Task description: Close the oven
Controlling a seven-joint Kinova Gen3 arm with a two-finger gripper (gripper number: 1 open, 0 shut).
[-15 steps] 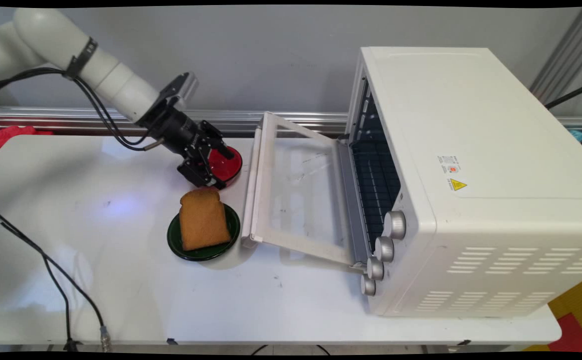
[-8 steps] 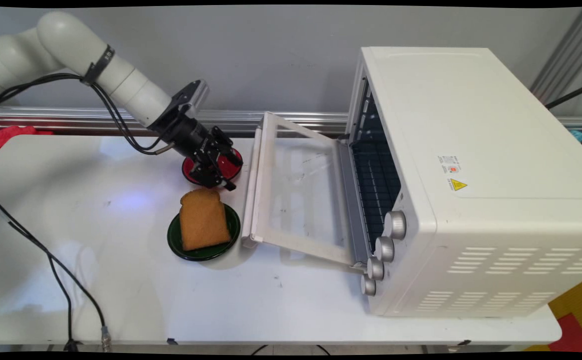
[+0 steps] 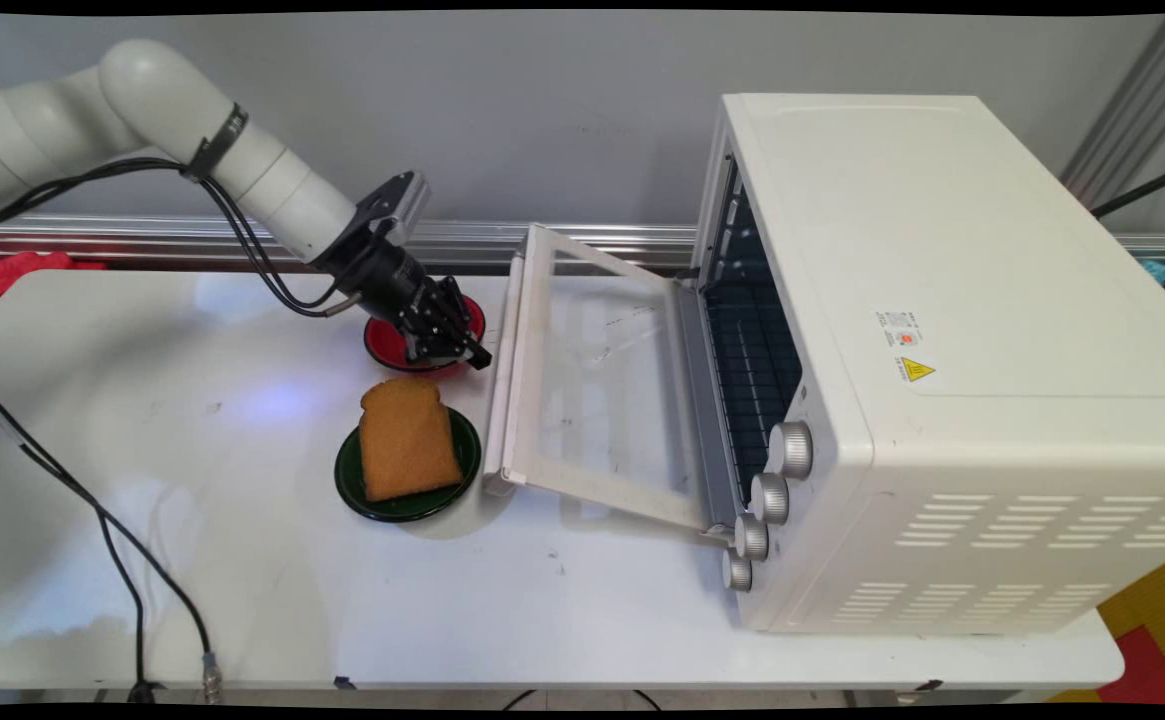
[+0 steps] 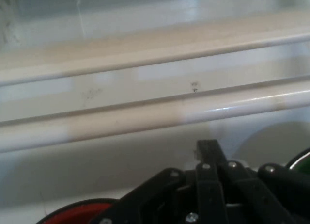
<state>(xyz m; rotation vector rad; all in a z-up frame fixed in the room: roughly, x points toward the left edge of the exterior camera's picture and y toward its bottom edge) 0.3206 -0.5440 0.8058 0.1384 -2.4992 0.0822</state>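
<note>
Cables point(image 3: 122, 560): black, trailed across the left of the white bench point(image 3: 242, 600) and off its near edge.
Hand point(image 3: 467, 350): black, low over the red dish point(image 3: 387, 340), pointed toward the oven door's handle point(image 3: 504, 370); its fingers appeared drawn together, holding nothing.
Red dish: stood behind the green plate point(image 3: 352, 480), just left of the door.
Toast point(image 3: 407, 440): a brown slice lying on the green plate, close beside the door's near corner.
Oven door point(image 3: 602, 390): glass, hung open toward the left.
Oven point(image 3: 942, 350): white, four silver knobs point(image 3: 767, 500) down its front, wire rack inside.
Labels: a small sticker point(image 3: 904, 335) with unreadable print and a yellow warning triangle point(image 3: 916, 371) on the oven's top.
Hand view only: the handle bar point(image 4: 155, 115) seen close, crossing the whole picture just ahead of the black linkage point(image 4: 213, 185); a red rim point(image 4: 77, 209) at the lower left and a sliver of green point(image 4: 301, 158) at the right edge.
Main view only: the toast, the knobs and the labels.
</note>
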